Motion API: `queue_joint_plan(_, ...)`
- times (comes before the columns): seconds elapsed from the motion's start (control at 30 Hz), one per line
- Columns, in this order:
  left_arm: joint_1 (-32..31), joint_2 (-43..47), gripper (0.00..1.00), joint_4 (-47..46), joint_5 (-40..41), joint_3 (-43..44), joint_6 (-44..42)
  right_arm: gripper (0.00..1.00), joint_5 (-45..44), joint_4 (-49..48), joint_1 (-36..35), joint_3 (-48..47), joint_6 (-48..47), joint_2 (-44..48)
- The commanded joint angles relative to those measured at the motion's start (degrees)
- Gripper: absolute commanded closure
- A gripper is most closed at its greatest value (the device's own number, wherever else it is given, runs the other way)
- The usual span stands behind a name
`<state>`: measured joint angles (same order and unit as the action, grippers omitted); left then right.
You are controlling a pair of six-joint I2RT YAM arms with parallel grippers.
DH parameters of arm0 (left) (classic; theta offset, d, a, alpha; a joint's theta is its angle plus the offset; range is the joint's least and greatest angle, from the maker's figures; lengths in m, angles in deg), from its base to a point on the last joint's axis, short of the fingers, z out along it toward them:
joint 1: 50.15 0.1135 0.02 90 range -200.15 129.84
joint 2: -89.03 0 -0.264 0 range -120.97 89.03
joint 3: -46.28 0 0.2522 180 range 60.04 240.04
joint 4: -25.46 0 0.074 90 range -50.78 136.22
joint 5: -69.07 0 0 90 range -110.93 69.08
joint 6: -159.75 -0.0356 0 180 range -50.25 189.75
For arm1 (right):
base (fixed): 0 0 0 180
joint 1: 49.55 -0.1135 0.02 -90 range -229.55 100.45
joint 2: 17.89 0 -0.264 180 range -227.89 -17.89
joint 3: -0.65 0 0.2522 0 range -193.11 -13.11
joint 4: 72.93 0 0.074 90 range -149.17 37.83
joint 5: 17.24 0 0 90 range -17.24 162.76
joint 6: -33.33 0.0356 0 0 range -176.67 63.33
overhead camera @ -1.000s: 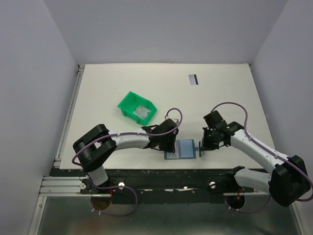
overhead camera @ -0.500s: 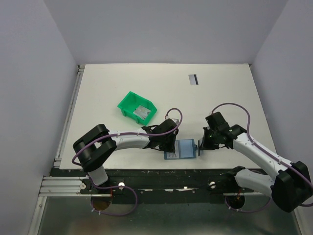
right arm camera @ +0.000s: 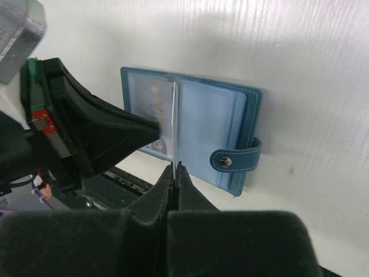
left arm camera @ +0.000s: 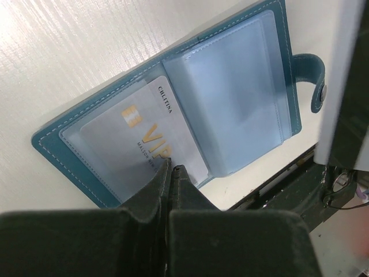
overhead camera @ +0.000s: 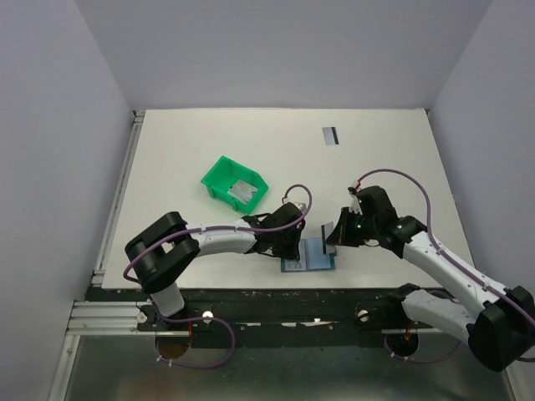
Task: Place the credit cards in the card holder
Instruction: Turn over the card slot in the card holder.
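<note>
The card holder (overhead camera: 308,255) was laid open at the table's (overhead camera: 209,142) near edge, long axis left-right, strap tab (right arm camera: 236,160) pointed right. Its left leaf was pressed by the left gripper (left arm camera: 171,171), fingers together. A credit card (right arm camera: 173,118) was pinched edge-on above it by the right gripper (right arm camera: 173,168).

card holder (overhead camera: 316,257): one
green bin (overhead camera: 219,177): one
credit cards (overhead camera: 331,135): four at least; tally inside green bin unclear
arms (overhead camera: 217,238): two

I see both arms bent inward, low. Left pincer (left arm camera: 170,167) closed, tips down. Right pincer (right arm camera: 174,167) clamped on credit card (right arm camera: 173,118).
</note>
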<state>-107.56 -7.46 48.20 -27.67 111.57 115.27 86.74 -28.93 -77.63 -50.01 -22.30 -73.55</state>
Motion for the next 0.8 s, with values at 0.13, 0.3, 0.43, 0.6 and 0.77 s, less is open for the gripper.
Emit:
queue_joint_plan(0.13,-0.2,-2.1,1.0,2.5,0.3,-1.3,-0.3,1.0,5.1,-2.3,-1.5,-0.2,-0.9,-6.9)
queue_joint_plan(0.3,-0.2,-2.3,1.0,2.2,0.0,-1.3,-0.3,1.0,7.2,-5.4,-2.9,-0.2,-0.3,-10.3)
queue_joint_plan(0.43,-0.2,-2.2,1.0,2.2,0.2,-1.4,-0.3,1.0,3.5,-4.9,-4.5,-0.1,0.9,-11.9)
queue_joint_plan(0.6,-0.2,-2.2,1.0,2.1,0.2,-1.6,-0.2,1.0,-7.1,3.5,-6.1,-2.6,0.7,-13.4)
queue_joint_plan(0.77,-0.2,-2.4,1.0,2.0,-0.1,-1.5,-0.2,0.99,-17.6,10.4,-7.4,-4.8,1.0,-14.4)
